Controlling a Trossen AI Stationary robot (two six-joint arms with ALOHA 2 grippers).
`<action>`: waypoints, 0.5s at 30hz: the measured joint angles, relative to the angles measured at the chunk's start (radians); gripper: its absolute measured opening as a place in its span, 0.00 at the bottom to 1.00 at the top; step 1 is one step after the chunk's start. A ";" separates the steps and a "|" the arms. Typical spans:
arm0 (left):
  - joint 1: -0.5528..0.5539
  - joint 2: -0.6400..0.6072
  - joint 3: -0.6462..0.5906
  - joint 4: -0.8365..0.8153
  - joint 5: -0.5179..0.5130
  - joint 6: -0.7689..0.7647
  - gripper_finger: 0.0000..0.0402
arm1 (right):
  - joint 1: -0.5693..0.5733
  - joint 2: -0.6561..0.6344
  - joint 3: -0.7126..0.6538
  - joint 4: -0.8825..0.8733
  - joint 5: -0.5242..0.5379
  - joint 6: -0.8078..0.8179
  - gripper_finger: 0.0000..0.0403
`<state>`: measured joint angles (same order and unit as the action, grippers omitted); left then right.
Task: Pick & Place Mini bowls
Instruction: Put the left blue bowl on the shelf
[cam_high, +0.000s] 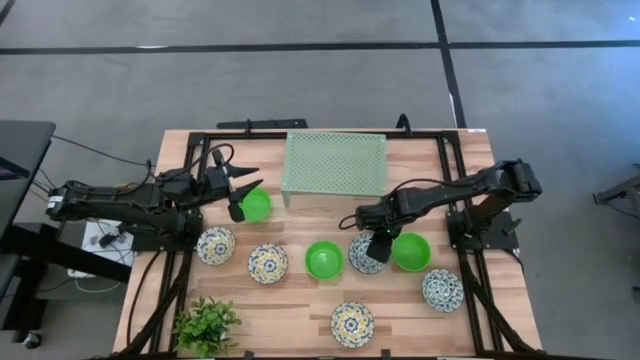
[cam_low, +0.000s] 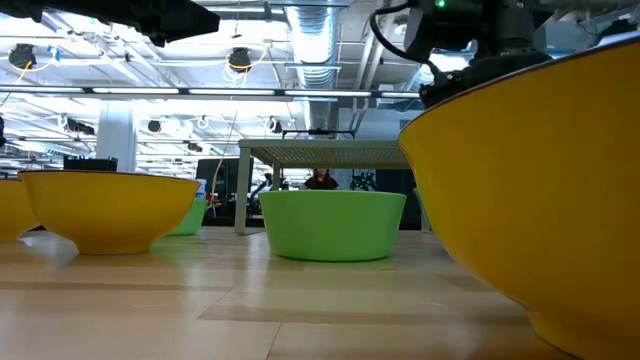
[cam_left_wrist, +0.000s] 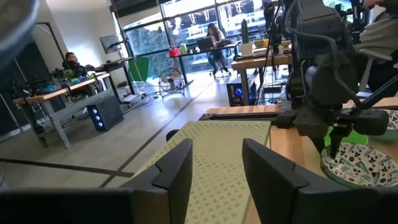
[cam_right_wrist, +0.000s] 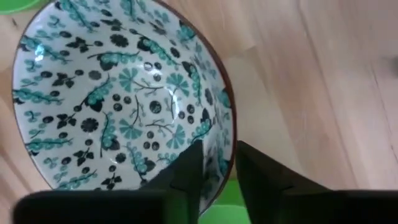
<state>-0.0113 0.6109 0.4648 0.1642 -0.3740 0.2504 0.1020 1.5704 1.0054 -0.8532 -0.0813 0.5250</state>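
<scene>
The right gripper (cam_high: 378, 238) is down over a small round white bowl with a blue floral pattern (cam_high: 366, 253), which sits on the wooden desk (cam_high: 300, 310) toward its right side, touching or nearly touching a plain bright green bowl (cam_high: 411, 251) beside it. In the right wrist view the two dark fingers (cam_right_wrist: 186, 169) straddle the floral bowl's rim, one inside and one outside, narrowed to a slim gap. Whether they already pinch the wall I cannot quite tell; they look close to biting.

To do this grip well, the jaws should finish closing squarely across the rim before any lift, and the lift should go straight up so the bowl does not nudge its green neighbour.

The left gripper (cam_high: 243, 190) hovers with its fingers spread and empty, above another bright green bowl (cam_high: 256, 205) near the desk's left side, just beside the pale green perforated rack (cam_high: 335, 163) at the far edge.
</scene>
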 joint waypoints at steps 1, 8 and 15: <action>0.000 0.000 0.000 0.000 0.000 0.000 0.35 | 0.000 -0.005 0.000 -0.003 0.001 -0.001 0.13; 0.000 0.000 0.000 0.000 0.000 0.000 0.34 | 0.001 -0.035 0.025 -0.025 -0.005 -0.048 0.05; 0.000 0.000 0.000 0.000 0.000 0.000 0.34 | -0.013 -0.055 0.170 -0.086 -0.007 -0.186 0.02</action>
<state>-0.0116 0.6106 0.4648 0.1646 -0.3737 0.2504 0.0889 1.5150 1.1751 -0.9394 -0.0886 0.3394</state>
